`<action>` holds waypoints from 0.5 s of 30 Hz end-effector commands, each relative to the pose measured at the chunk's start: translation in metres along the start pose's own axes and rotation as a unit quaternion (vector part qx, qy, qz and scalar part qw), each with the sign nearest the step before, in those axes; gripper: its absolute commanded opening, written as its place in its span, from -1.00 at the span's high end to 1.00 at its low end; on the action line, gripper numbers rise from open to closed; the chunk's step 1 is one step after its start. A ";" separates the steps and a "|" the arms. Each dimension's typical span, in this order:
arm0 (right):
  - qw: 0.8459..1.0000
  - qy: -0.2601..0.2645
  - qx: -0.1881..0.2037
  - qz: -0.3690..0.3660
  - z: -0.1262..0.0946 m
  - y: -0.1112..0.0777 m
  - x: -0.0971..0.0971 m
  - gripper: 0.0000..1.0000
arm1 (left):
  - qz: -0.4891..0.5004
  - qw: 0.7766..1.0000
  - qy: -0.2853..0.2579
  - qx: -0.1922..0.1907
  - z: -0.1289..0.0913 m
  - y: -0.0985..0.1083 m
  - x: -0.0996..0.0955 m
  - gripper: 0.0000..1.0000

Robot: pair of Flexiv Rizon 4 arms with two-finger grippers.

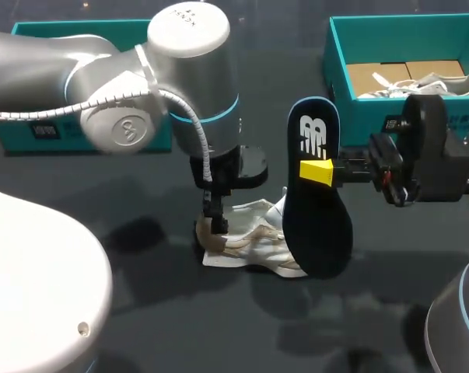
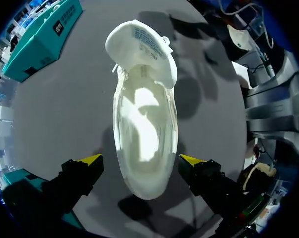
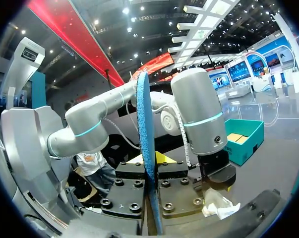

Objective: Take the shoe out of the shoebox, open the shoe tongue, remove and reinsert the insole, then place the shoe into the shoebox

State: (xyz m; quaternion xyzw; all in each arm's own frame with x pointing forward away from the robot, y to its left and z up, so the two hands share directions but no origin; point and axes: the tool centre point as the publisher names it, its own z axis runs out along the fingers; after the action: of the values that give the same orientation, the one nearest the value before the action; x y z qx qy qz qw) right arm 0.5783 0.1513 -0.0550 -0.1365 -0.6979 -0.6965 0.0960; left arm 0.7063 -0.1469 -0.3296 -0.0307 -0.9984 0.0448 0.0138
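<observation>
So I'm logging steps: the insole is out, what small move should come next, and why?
Probably the right gripper lowering the insole toe-first into the shoe: it is held upright by it, the tongue is folded open, and the left gripper straddles the heel.

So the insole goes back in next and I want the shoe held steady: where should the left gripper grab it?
Likely the heel of the shoe, from straight above, one finger on each side wall. It lies sole-down with its tongue folded forward, and the open left gripper straddles the heel, leaving the opening free for the insole.
</observation>
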 end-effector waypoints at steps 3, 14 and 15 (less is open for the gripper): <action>1.000 -0.030 -0.002 0.000 -0.004 -0.003 0.010 1.00 | 0.003 1.000 -0.004 -0.005 -0.002 -0.016 -0.011 -1.00; 1.000 -0.030 -0.002 0.000 -0.004 -0.003 0.010 1.00 | 0.009 1.000 -0.004 0.008 0.012 -0.046 -0.036 -1.00; 1.000 -0.030 -0.002 0.000 -0.004 -0.003 0.010 1.00 | 0.009 1.000 -0.004 0.010 0.015 -0.047 -0.036 -1.00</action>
State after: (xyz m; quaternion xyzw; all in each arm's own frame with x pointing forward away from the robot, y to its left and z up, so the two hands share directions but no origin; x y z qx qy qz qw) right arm 0.5783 0.1512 -0.0548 -0.1367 -0.6981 -0.6963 0.0960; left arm 0.7337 -0.1852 -0.3281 -0.0394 -0.9974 0.0597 0.0050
